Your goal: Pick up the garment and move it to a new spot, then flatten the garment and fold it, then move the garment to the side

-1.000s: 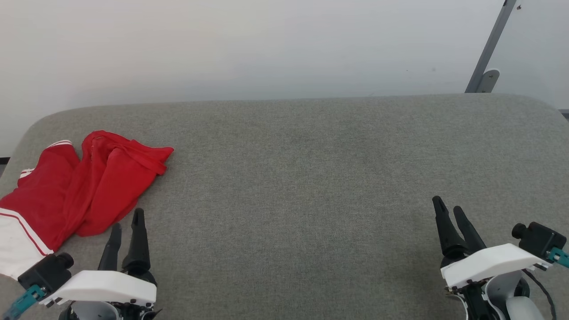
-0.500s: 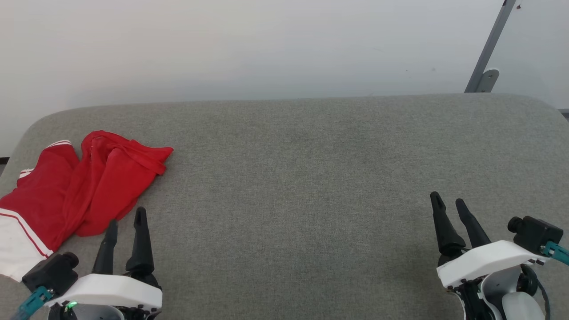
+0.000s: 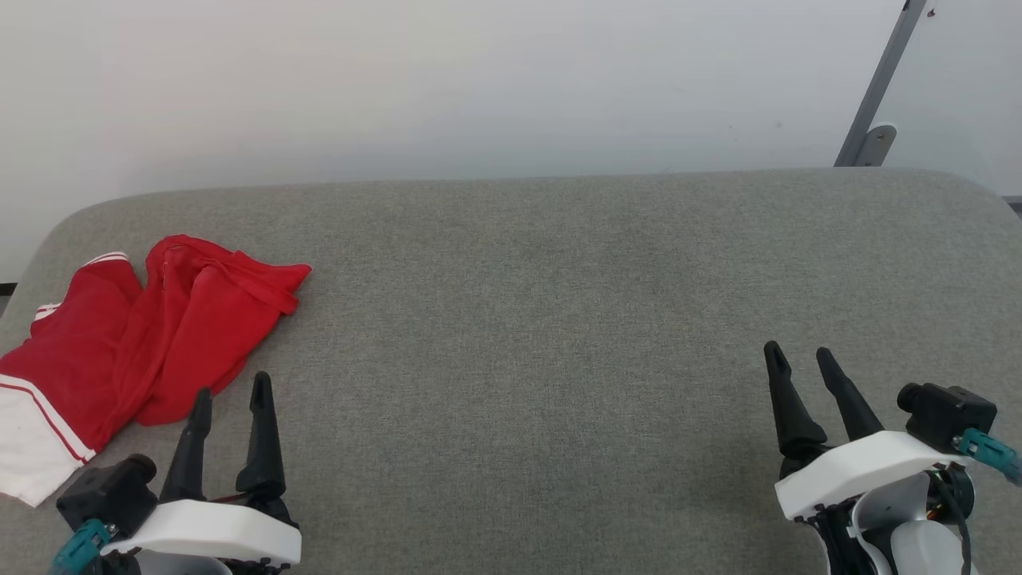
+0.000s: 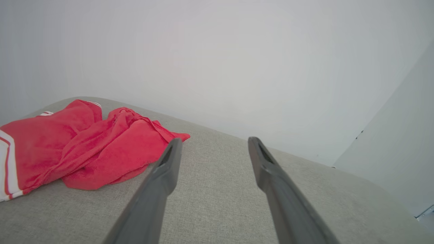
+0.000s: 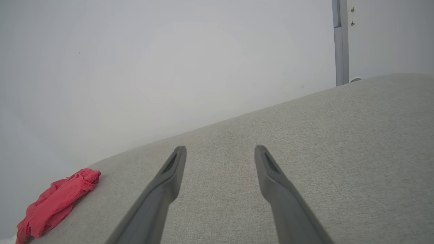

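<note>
grey cushion (image 3: pixel 511 263), garment (image 3: pixel 160 327) unmoved — left end effector (image 3: pixel 230 384) and right end effector (image 3: pixel 797 348), both wide, edged inward.

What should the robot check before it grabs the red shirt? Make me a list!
1. Is the left hand open: ok, fingers apart, nothing held.
2. Is the right hand open: ok, nothing held.
3. Is the red shirt near the left hand: ok, it lies right by the fingertips.
4. Is the red shirt flat: not ok, it is crumpled in a heap.
5. Is there room to spread it: ok, bare grey cushion shows between the hands.
6. Is the whole shirt on the cushion: cannot tell, its white sleeve runs off the head view's edge.
</note>
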### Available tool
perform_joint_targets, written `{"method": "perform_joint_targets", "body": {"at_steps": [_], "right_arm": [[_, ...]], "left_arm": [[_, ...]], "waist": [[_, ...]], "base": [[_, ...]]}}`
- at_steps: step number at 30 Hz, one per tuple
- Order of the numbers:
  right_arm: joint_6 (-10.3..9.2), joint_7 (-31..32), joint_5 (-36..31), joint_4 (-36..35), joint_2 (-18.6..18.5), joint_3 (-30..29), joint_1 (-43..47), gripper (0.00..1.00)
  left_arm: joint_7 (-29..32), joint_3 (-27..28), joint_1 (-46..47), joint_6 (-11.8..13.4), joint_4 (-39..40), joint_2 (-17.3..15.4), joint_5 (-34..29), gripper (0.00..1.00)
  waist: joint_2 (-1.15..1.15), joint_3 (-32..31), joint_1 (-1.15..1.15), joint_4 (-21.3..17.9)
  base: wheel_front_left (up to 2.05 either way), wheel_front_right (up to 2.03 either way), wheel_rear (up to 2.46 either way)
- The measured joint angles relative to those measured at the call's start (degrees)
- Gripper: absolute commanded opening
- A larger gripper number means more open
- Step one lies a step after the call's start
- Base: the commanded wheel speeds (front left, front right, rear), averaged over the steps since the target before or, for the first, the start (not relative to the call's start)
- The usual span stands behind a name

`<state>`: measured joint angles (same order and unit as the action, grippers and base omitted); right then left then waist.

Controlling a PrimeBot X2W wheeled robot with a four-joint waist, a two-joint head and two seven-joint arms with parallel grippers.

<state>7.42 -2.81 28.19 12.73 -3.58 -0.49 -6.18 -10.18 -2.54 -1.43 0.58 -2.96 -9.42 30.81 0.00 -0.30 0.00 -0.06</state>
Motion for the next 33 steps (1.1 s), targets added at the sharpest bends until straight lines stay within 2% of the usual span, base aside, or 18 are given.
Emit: {"method": "perform_joint_targets", "body": {"at_steps": [33], "right_arm": [[0.07,-2.26,-14.36,-1.29,-0.09,1.58,-0.31,1.0]], "left_arm": [[-3.79,-1.64,-0.92,-0.12,1.2,-1.15,-13.26,1.0]], "waist": [[0.0,-0.21,0.0,-0.01]], "base": [[0.0,0.0,0.0]]}}
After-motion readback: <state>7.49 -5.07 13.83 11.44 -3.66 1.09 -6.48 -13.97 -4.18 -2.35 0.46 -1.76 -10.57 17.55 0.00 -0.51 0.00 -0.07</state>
